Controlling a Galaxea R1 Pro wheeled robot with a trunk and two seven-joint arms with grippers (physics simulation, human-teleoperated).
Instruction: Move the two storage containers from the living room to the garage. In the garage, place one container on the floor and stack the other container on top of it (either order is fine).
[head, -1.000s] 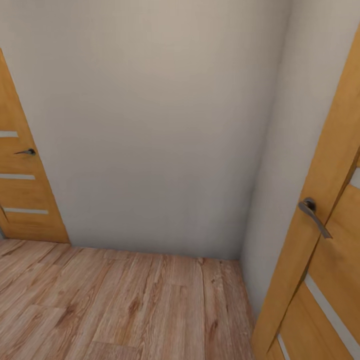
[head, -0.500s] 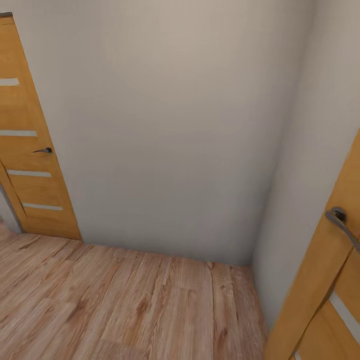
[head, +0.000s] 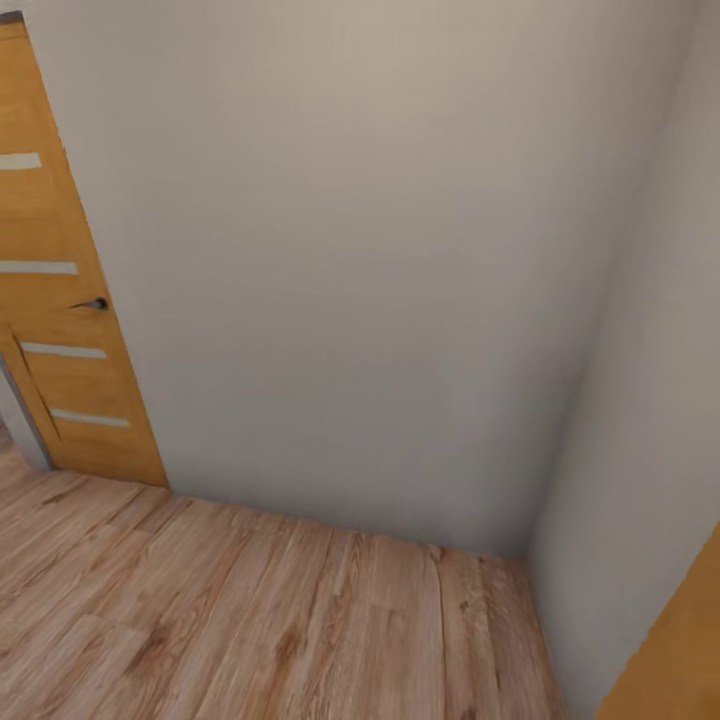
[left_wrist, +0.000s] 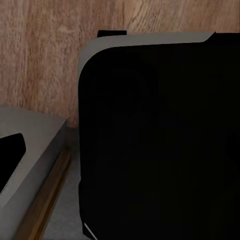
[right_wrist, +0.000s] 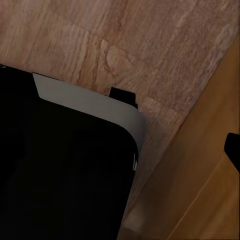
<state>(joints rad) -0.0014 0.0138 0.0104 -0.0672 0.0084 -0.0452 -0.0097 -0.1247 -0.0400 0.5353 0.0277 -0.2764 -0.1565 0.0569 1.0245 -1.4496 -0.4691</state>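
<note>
The two storage containers are out of view. I face a corner of plain white walls (head: 350, 250) over light wood plank flooring (head: 250, 620). The left wrist view looks down past a black, grey-edged panel of my own body (left_wrist: 160, 140) onto the wood planks (left_wrist: 50, 50). In the right wrist view a similar black panel (right_wrist: 60, 160) sits above the planks (right_wrist: 125, 40), close to a honey-wood door (right_wrist: 200, 190).
A honey-wood door (head: 60, 300) with frosted strips and a dark handle (head: 92, 304) stands at the left. The edge of another such door (head: 680, 650) cuts the lower right corner. The two walls meet at the right, closing off the way ahead.
The whole head view has swung left: the right door and its handle have slid almost out of frame, and more of the left door shows. Nothing in the room itself moved.
</note>
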